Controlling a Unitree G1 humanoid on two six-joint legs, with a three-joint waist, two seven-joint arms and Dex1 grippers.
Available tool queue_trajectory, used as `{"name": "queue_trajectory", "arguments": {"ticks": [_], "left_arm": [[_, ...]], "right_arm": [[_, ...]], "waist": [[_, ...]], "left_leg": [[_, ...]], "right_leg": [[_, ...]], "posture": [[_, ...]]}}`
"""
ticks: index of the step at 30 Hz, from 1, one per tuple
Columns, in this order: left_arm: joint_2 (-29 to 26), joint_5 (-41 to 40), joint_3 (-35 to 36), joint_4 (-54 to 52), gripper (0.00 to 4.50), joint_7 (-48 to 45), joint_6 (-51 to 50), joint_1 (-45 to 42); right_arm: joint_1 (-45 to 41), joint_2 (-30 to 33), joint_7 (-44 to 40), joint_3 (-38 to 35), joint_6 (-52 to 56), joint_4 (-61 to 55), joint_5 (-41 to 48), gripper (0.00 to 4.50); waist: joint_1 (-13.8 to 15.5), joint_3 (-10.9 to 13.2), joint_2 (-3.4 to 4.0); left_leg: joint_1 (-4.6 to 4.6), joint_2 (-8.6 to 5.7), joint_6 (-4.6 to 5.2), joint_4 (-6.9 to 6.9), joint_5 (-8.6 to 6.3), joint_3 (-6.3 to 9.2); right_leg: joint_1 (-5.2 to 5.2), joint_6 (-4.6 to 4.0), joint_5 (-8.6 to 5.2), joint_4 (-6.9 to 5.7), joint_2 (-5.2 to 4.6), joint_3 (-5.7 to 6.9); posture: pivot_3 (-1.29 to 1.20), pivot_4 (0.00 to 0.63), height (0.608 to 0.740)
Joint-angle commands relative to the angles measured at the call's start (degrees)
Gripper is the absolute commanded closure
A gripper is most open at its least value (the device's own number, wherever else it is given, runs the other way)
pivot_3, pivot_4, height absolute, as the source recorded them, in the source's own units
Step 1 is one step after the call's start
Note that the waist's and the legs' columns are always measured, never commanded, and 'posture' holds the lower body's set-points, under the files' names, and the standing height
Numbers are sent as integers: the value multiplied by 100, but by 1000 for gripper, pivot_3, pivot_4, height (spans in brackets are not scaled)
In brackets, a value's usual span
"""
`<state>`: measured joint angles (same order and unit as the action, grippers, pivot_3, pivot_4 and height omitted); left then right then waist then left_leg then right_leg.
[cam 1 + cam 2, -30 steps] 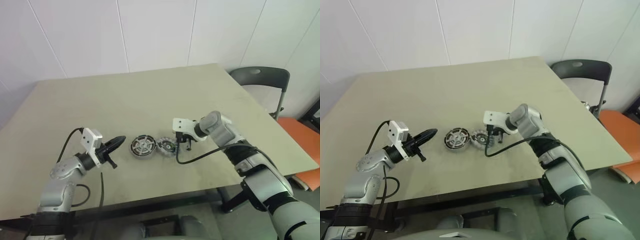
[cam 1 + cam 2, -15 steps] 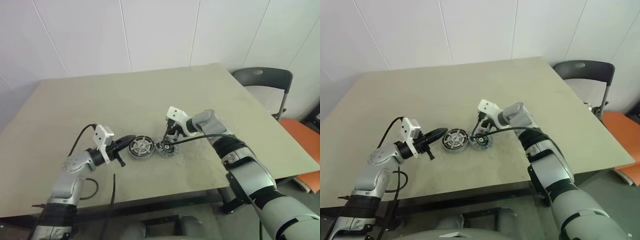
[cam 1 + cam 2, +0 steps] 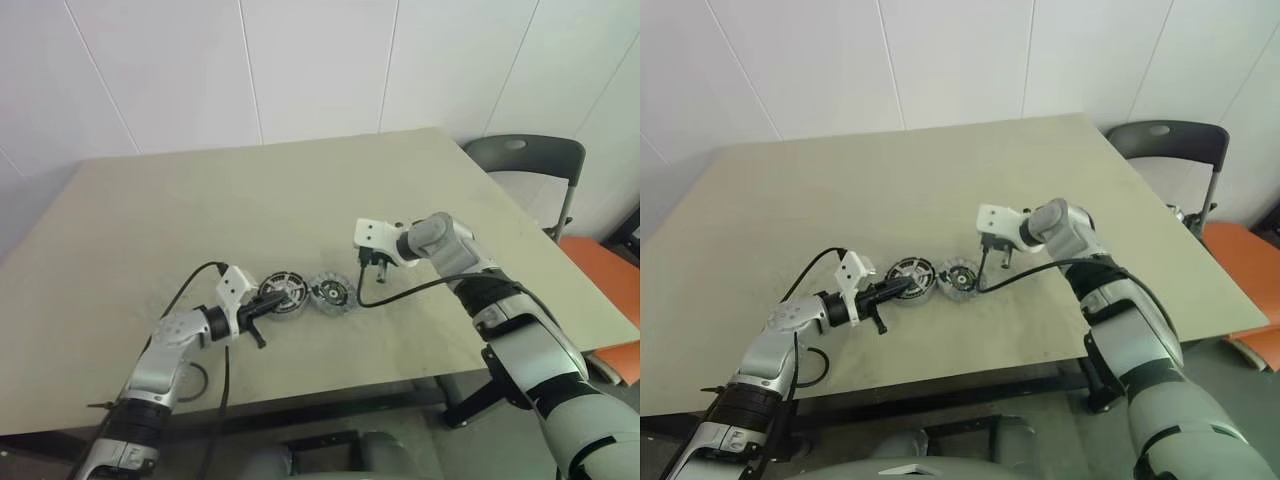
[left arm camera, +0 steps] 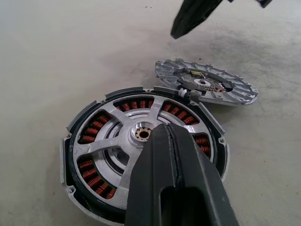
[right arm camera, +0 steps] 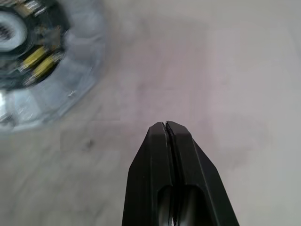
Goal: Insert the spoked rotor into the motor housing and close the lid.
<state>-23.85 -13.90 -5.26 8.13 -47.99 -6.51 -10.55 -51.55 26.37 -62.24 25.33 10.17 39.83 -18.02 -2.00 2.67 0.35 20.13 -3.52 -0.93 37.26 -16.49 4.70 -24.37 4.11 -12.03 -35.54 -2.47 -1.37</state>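
1. White wall panels back a beige table [image 3: 300, 190]; a dark chair [image 3: 525, 160] stands past its far right corner.
2. Near the front edge two round parts lie side by side, touching or nearly so.
3. On the left is the housing [image 4: 141, 150], with copper windings visible between the silver spokes of the rotor [image 4: 123, 123] seated in it.
4. On the right is the lid [image 4: 207, 85], a flatter grey disc with a dark centre, its near edge propped on the housing's rim.
5. Left gripper [image 3: 268, 302], jaws pressed together, holds nothing; its tip sits over the housing's middle.
6. Right gripper [image 3: 379, 266], jaws together and empty, hangs above bare table right of the lid.
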Motion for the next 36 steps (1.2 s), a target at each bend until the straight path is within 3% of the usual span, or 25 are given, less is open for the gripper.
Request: {"name": "queue_trajectory", "arguments": {"ticks": [1, 6, 15, 21, 28, 33, 36], "left_arm": [[11, 232, 100, 229, 4500, 302, 134, -202], [45, 277, 92, 313, 4500, 302, 219, -201], [53, 249, 102, 293, 4500, 280, 276, -167], [53, 232, 112, 291, 4500, 266, 284, -195], [102, 206, 124, 299, 4500, 275, 312, -229], [268, -36, 336, 157, 4500, 398, 262, -351], [281, -73, 409, 158, 4500, 455, 242, -430]], "right_arm": [[176, 233, -485, 141, 144, -725, -60, 4457], [539, 236, -768, 80, 577, -1500, 82, 4457], [924, -16, -1219, -121, 2025, -3217, 993, 4457], [666, -308, -272, -353, 1952, -2765, 1040, 4457], [494, -815, 312, -1107, 1727, -2750, 1777, 4457], [627, -1008, 352, -1317, 3021, -3076, 2416, 4457], [917, -553, -100, -963, 3726, -3672, 2678, 4457]], "waist": [[23, 0, 0], [13, 3, 2], [13, 2, 1], [22, 2, -1], [83, 2, -1], [127, 2, -1], [161, 2, -2]], "left_leg": [[-7, 0, 0, 4, 0, 0], [-86, 8, 1, 8, 0, 0], [-88, 14, 1, 18, 1, 6], [-84, 14, 1, 16, 0, 6], [-82, 15, 1, 8, 0, 8], [-76, 15, 1, 7, 0, 7], [-68, 15, 1, 7, 0, 12]], "right_leg": [[8, 0, 0, -2, 1, 0], [91, 4, -27, -1, 13, 0], [97, 22, -18, -3, 15, 7], [94, 21, -18, 1, 13, 8], [90, 22, -17, 4, 14, 8], [88, 20, -16, 11, 11, 8], [83, 20, -15, 16, 9, 9]], "posture": [[0, 0, 740], [0, 0, 740], [0, 0, 740], [0, 0, 740], [0, 0, 740], [0, 0, 740], [0, 0, 740]]}}
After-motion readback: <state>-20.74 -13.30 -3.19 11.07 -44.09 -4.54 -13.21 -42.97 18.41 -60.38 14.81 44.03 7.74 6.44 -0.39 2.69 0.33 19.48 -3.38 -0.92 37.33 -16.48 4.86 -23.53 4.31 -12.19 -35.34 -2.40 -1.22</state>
